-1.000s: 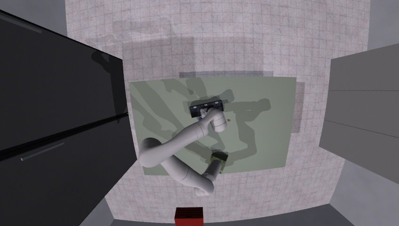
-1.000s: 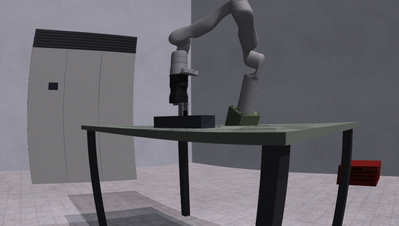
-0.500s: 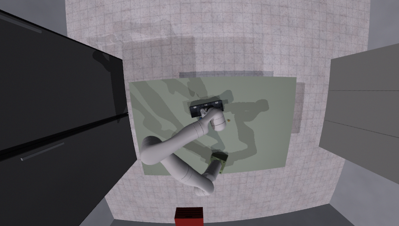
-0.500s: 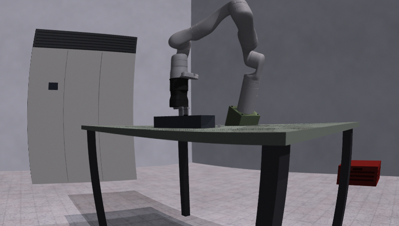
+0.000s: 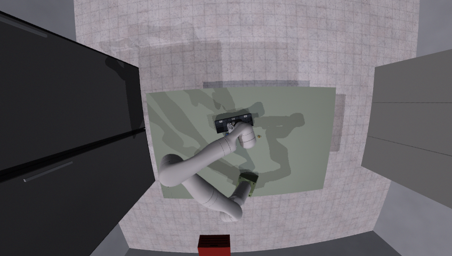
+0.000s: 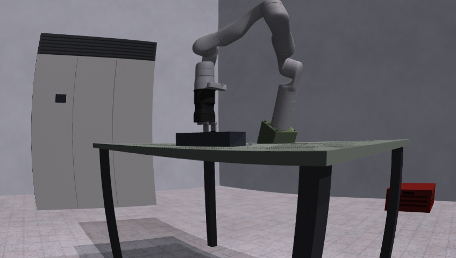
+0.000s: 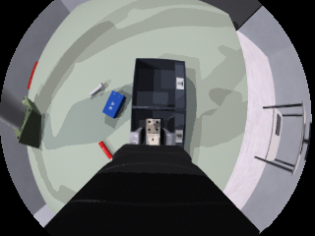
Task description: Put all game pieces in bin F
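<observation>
A long black bin (image 5: pixel 248 118) (image 6: pixel 211 139) (image 7: pixel 157 88) with three compartments stands on the green table (image 5: pixel 301 158) (image 6: pixel 287 153) (image 7: pixel 197 46). I cannot read its letters. My gripper (image 6: pixel 209 127) (image 7: pixel 152 134) hangs upright just above the bin's middle compartment, with its fingertips at the rim. The fingers stand apart. A small beige game piece (image 7: pixel 153 129) shows between them in the wrist view; I cannot tell whether the fingers still touch it. In the top view the wrist hides the fingers.
A blue block (image 7: pixel 113 104) (image 5: pixel 226 134) and a small silver screw (image 7: pixel 98 88) lie left of the bin. A red piece (image 7: pixel 105 149) lies nearer the arm. A tiny orange thing (image 5: pixel 259 136) lies right of the wrist. The arm's green base (image 5: pixel 248 181) (image 6: pixel 276 134) stands at the table's edge.
</observation>
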{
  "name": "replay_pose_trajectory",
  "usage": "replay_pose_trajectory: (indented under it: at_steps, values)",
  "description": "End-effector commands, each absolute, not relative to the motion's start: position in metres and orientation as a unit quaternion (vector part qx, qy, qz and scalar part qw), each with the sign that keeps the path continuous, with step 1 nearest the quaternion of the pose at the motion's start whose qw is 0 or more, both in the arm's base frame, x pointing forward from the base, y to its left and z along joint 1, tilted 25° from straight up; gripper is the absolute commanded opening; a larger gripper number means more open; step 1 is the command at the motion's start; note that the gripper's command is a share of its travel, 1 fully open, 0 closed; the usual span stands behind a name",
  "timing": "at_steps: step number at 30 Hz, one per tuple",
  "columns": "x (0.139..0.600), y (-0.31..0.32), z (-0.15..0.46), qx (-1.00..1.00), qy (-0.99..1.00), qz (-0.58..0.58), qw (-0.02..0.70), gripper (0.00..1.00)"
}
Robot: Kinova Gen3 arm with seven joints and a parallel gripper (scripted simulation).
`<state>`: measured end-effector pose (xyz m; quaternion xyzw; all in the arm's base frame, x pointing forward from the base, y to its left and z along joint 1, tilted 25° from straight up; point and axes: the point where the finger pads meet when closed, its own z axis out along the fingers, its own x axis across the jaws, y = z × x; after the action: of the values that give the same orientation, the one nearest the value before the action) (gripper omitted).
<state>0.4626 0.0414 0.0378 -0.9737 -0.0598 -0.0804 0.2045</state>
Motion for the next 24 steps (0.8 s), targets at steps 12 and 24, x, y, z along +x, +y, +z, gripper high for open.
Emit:
replay_pose_trajectory:
  at_steps: [12,24]
  values:
    - [0.462,0.039,0.043,-0.974,-0.060,-0.081,0.204,0.65]
    - [0.461,0.033,0.055,-0.974,-0.060,-0.081,0.204,0.65]
